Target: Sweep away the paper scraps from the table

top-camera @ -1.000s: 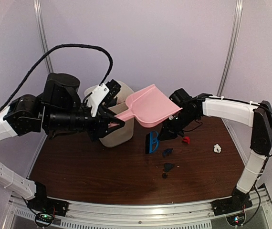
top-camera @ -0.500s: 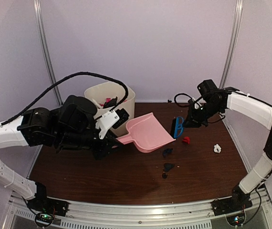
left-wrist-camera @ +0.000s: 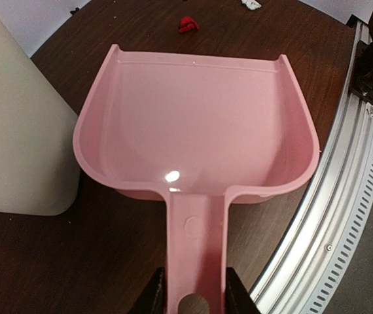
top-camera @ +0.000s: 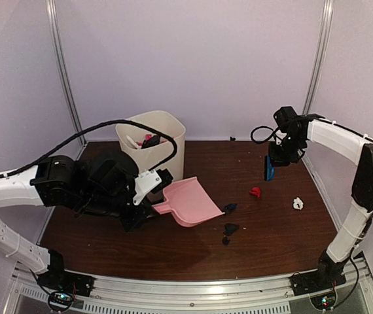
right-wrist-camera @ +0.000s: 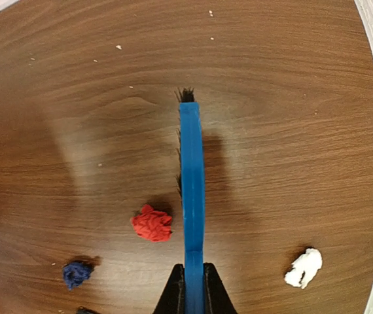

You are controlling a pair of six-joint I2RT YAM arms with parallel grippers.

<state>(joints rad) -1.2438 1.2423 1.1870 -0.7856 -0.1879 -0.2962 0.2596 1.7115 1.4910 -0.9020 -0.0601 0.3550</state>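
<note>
My left gripper (top-camera: 148, 210) is shut on the handle of the pink dustpan (top-camera: 190, 201), which is held above the dark wood table (top-camera: 108, 242); the pan is empty in the left wrist view (left-wrist-camera: 196, 124). My right gripper (top-camera: 279, 157) is shut on the blue hand brush (top-camera: 268, 167), held above the table's back right. Paper scraps lie between them: a red wad (top-camera: 255, 191), a white wad (top-camera: 298, 203), a dark blue wad (top-camera: 230, 208) and black wads (top-camera: 230, 229). The right wrist view shows the brush (right-wrist-camera: 192, 190) over the red (right-wrist-camera: 152, 223), white (right-wrist-camera: 303, 268) and dark blue (right-wrist-camera: 76, 273) wads.
A cream waste bin (top-camera: 152, 147) with scraps inside stands at the back left, just behind the dustpan; it also shows in the left wrist view (left-wrist-camera: 16, 131). A silver rail (top-camera: 193, 288) runs along the table's front edge. Walls close the back and sides.
My left gripper has lowered the dustpan in front of the bin, still above the table. My right gripper has carried the brush right and back, away from the scraps.
</note>
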